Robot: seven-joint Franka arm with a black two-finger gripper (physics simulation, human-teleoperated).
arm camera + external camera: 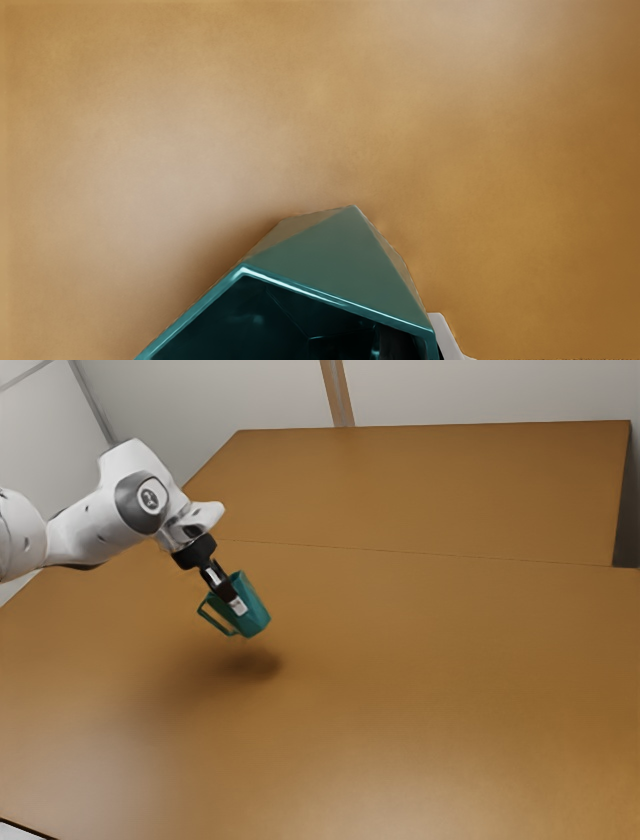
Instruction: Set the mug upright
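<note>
In the exterior view my gripper (pixel 232 596) points down at a slant, shut on the teal mug (pixel 254 606). The mug hangs tilted above the table, over its dark shadow, with its handle toward the exterior view's left. Seen from the wrist, the mug (pixel 335 265) has its open mouth toward the camera and its faceted outer wall beyond the rim. My gripper (pixel 424 346) pinches the wall there, one finger inside the mouth and the other outside. The mug hides part of both fingers.
The brown wooden table (pixel 420 690) spreads beneath the mug, with a thin seam across it. A pale wall (pixel 480 390) with a brown vertical strip stands behind the table's far edge.
</note>
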